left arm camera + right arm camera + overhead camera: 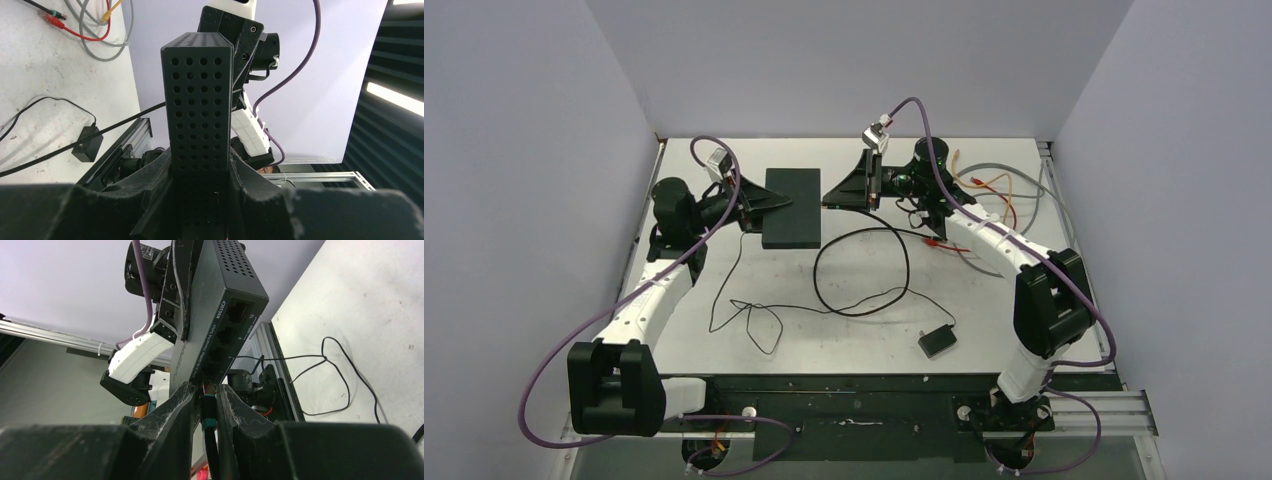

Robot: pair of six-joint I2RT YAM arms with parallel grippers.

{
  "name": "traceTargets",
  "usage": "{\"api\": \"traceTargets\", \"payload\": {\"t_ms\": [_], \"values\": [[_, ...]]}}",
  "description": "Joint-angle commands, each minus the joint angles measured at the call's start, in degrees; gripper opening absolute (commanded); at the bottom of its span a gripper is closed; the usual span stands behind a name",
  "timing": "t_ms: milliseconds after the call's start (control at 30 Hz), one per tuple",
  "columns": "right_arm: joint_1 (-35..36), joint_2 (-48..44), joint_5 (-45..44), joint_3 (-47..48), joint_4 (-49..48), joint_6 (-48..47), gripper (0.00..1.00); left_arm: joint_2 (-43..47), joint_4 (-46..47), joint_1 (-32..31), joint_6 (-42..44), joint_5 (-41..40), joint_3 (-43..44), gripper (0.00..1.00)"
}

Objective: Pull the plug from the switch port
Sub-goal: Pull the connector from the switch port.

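The switch [792,207] is a flat black box held off the table between both grippers. My left gripper [759,205] is shut on its left edge. In the left wrist view the switch's perforated side [200,110] stands up between the gripper [200,167]. My right gripper [829,200] is at the switch's right edge. In the right wrist view the switch [220,305] shows its row of ports, and the gripper [206,400] is shut on the black plug [208,410] with a teal boot. The plug's tip sits at the nearest port. Its black cable [864,270] loops over the table.
A small black adapter block [936,341] with a thin cord [744,312] lies near the front. Grey, orange and red wires [994,190] lie at the back right, behind the right arm. White walls close in the left, back and right sides.
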State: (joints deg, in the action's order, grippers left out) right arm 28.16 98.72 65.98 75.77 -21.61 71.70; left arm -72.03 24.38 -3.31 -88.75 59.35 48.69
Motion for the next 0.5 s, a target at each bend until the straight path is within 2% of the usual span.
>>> {"api": "traceTargets", "payload": {"t_ms": [0,267,467], "values": [[0.58,-2.43,-1.52,-1.72,-1.59,-3.65,0.05,1.95,14.73,-0.2,-5.77,-1.56,3.22,0.0],[-0.21,-3.39,-3.84,-0.01,9.57,-11.14,0.05,2.72,18.62,-0.12,-7.01,-2.65,3.58,0.0],[-0.42,-3.49,-4.84,0.53,14.33,-15.23,0.05,2.81,22.46,-0.07,-8.91,-3.13,4.31,0.0]]}}
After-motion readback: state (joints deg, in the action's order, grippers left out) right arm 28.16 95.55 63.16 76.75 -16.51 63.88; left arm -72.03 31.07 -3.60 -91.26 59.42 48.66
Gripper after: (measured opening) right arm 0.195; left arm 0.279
